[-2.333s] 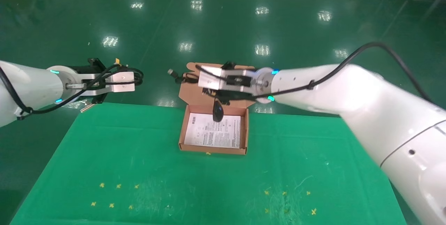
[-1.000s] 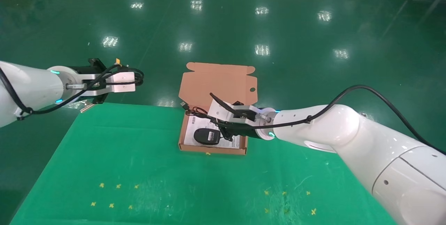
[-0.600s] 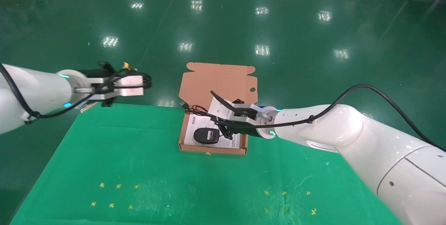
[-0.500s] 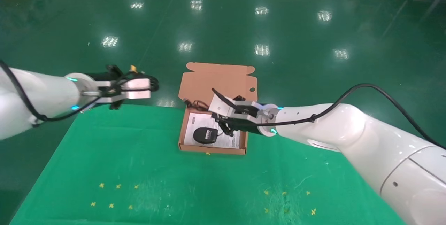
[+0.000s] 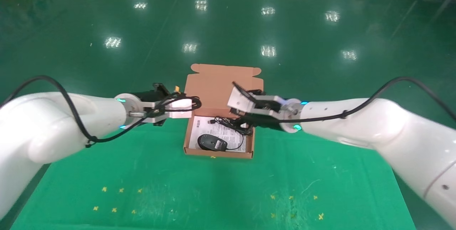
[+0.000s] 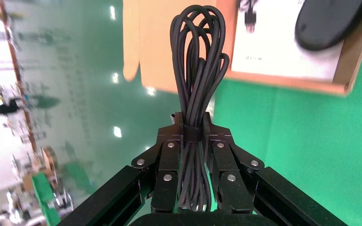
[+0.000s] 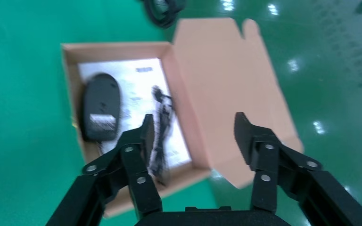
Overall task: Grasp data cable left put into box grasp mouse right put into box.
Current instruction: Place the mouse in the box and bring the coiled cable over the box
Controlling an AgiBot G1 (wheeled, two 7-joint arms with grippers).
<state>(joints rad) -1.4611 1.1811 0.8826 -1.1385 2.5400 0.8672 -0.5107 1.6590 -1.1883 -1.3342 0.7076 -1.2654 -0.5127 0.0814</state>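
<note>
No words or numbers clear enough to read. Small dark print in rows on the white sheet (image 5: 220, 137) at the bottom of the box (image 5: 218, 152), too tiny to make out. White label (image 7: 102, 119) on the underside of the mouse (image 5: 212, 142), near the box's front edge, with marks too blurry to read.

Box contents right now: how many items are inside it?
1. The mouse lies label-up on the printed sheet in the box, its cord bunched at the far side. The data cable, clamped in the left gripper, is outside.
</note>
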